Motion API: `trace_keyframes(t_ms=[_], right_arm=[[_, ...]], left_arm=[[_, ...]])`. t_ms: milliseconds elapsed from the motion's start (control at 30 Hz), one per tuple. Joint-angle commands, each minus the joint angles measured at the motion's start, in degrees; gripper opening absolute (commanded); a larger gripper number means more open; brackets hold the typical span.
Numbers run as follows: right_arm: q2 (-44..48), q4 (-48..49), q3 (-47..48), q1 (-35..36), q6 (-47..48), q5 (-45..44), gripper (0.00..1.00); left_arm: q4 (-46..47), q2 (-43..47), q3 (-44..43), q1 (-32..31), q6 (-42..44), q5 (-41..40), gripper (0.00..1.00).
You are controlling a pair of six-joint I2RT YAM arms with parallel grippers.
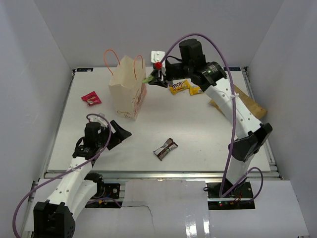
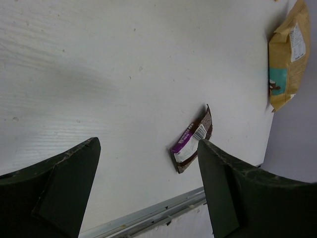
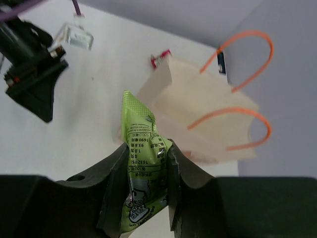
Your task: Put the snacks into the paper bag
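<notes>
Right gripper (image 1: 158,78) clamped green packet (image 3: 137,124) just beside bag (image 1: 128,94) mouth. Best centre it over opening, clear of handles (image 1: 110,55), before release. Left gripper (image 1: 118,133) gaped wide, empty.

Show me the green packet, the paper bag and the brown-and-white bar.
green packet (image 3: 142,157): right wrist view, on its printed middle.
paper bag (image 1: 124,91): top external view, on its side wall.
brown-and-white bar (image 1: 165,148): top external view, on the wrapper's middle.
</notes>
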State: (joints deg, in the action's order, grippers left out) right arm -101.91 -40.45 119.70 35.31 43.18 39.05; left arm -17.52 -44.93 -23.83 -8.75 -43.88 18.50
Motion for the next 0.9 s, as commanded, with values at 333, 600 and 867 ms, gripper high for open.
trace_keyframes(t_ms=[333,600,867], right_arm=[[-14.4,31.3,11.2,11.6,-20.5,-15.2,0.17],[-20.3,46.1,9.4,13.5,-20.0,-27.7,0.32],[-17.7,46.5,5.9,13.6,-20.1,-29.4,0.71]], left_arm=[[-0.7,7.0,1.1,0.1,-1.6,4.9,0.91],[-3.2,9.0,-0.2,0.1,-0.7,4.5,0.92],[-4.0,10.0,-2.1,0.1,1.1,6.0,0.92]])
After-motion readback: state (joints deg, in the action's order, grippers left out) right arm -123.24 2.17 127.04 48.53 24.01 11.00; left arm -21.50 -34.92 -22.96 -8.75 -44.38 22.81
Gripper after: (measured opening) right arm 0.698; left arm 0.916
